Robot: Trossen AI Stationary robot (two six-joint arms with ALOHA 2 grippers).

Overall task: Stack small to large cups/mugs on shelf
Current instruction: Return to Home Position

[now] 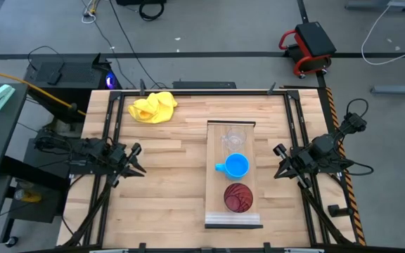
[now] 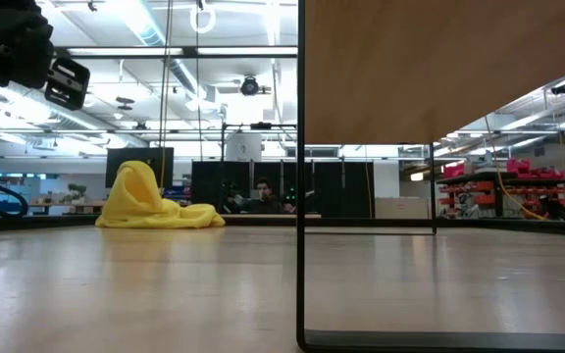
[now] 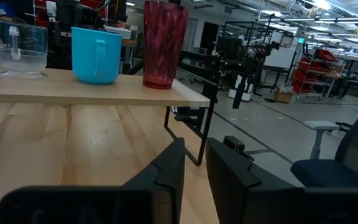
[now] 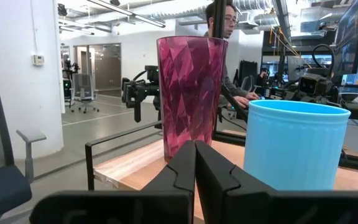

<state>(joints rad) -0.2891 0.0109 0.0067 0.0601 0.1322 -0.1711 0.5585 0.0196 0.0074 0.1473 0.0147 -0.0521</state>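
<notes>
The shelf (image 1: 215,176), a pale wood board on thin black legs (image 2: 300,196), stands right of the table's middle. Three cups stand on it in a row on their bases. The clear cup (image 1: 232,139) is farthest, the blue mug (image 1: 236,166) in the middle, the dark red ribbed cup (image 1: 238,197) nearest. The left wrist view shows all three: the clear cup (image 3: 22,48), blue mug (image 3: 96,55) and red cup (image 3: 165,43). My left gripper (image 3: 194,168) waits at the table's left, level, with a narrow empty gap. My right gripper (image 4: 195,162) waits at the right, shut and empty.
A crumpled yellow cloth (image 1: 153,107) lies at the far left of the table. Bare tabletop (image 1: 167,183) stretches between my left gripper and the shelf. A person (image 4: 222,18) sits at a desk beyond the table.
</notes>
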